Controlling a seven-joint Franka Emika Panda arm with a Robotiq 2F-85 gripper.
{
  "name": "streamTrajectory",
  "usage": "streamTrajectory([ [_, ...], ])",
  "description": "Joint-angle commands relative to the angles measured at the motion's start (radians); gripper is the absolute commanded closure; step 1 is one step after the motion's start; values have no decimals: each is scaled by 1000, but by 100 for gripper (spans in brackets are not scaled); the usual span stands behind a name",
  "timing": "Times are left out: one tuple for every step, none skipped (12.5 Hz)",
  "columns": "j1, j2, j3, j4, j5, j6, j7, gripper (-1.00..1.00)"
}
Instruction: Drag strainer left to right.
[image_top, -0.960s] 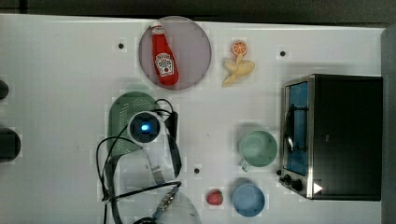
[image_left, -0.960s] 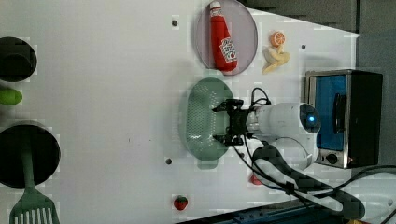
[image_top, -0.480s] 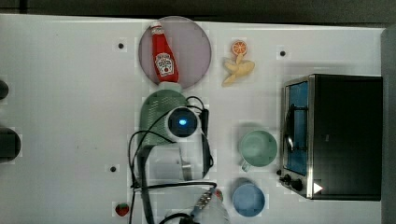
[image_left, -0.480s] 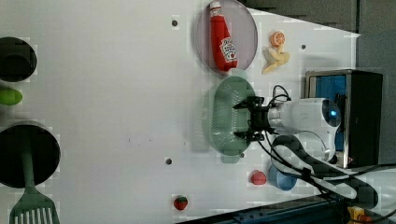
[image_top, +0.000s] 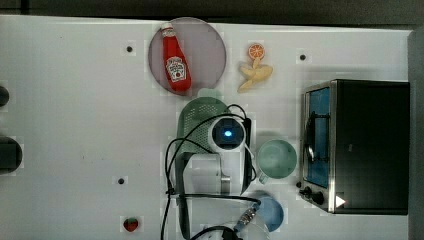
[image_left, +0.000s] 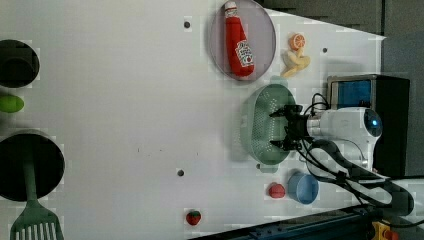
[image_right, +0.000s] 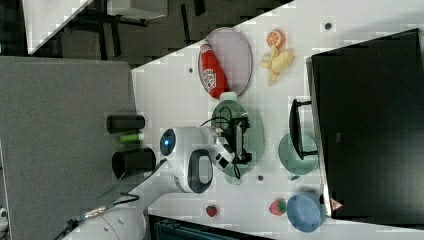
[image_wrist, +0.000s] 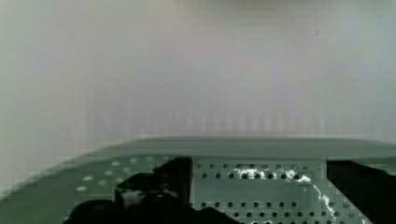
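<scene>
1. The gripper (image_left: 281, 129) reaches down inside the pale mint-green oblong plastic strainer (image_left: 260, 125) with its grid of tiny holes. Its two dark fingers (image_left: 278, 114) are spread wide apart, both well in from the ends of the basin, and clamp nothing. In the wrist view they stand against the perforated wall (image_wrist: 261, 186), so I judge the spread fingers push on the strainer from within rather than pinch it.

2. The strainer sits on the white table (image_top: 75, 125), just below the round grey plate (image_top: 205, 47) holding the red ketchup bottle (image_top: 174, 60) in the top view. Its right rim lies near the round mint-green mug (image_top: 276, 159) but apart from it.

3. Progress, as a judgement: the strainer lies around the middle of the table in the top view, so the drag looks well along. Little free room remains to the top view's right, since the mug and the black toaster oven (image_top: 360, 145) stand there.

4. The arm's white wrist (image_top: 228, 134) points straight down over the strainer, its body and cables trailing toward the top view's bottom edge, beside the round blue bowl (image_top: 272, 212).
</scene>
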Motion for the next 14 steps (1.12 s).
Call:
streamTrajectory([
  [6,-26,-39,15,-6,-6,-127,-100],
  [6,-26,-57,16,-6,-4,-164,-100],
  [6,-26,-77,16,-6,-4,-183,-100],
  [5,-26,-97,15,-6,-4,-183,-100],
  [5,-26,-111,15,-6,-4,-184,-100],
  [5,-27,-118,16,-6,-4,-186,-100],
  [6,-29,-117,18,-6,-4,-195,-100],
  [8,-38,-106,19,-6,-10,-234,-100],
  [8,-58,-86,18,-6,-30,-298,-100],
  [8,-89,-69,18,-6,-55,-358,-100],
  [8,-130,-54,22,-6,-79,-426,-100],
  [7,-176,-41,28,-4,-120,-503,-100],
  [8,-228,-33,39,-4,-178,-572,-100],
  [8,-283,-27,58,-4,-250,-642,-100],
])
